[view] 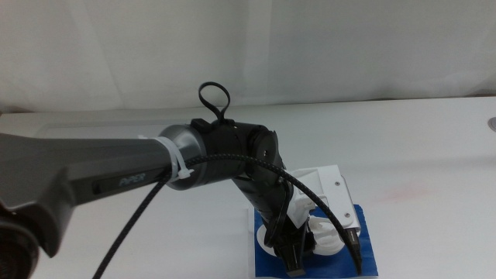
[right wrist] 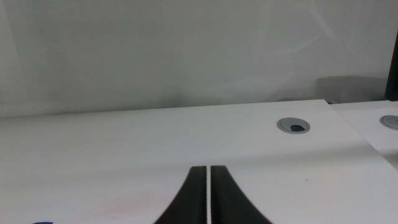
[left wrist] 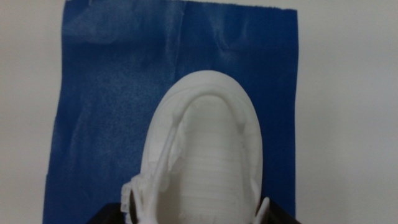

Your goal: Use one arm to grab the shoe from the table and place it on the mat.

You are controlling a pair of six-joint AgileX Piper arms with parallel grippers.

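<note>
Right now the left tool (view: 294, 260) is down low over the blue mat (view: 364, 260) near the front of the desk (view: 434, 147), and the white sandal (left wrist: 202, 158) sits under it, its rounded end well inside the mat's blue in the left wrist view. Whether that tool is clamped on the sandal or has let go, I cannot tell: the wrist camera shows only dark slivers at the frame's edge, on either side of the shoe, and the middle view has the arm's own bulk and black cable (view: 310, 198) draped across the spot. That's the worry, I'd say: if the jaws part while the sandal hangs above the mat, it could tip or land askew; if they lift away while snagged on a strap, they could drag it off the blue. The looping cable could also catch the shoe on the way up. The mat looks thin and could shift with any sideways tug. Hidden things: the toe end is cut off in the wrist view, so I can't confirm the sole is flat down, and the mat's near edge runs out of the middle view. Over on the other side, the right tool (right wrist: 209, 196) waits above bare desk, its jaws pressed together with just a hairline between them, a grey grommet (right wrist: 294, 126) beyond.
</note>
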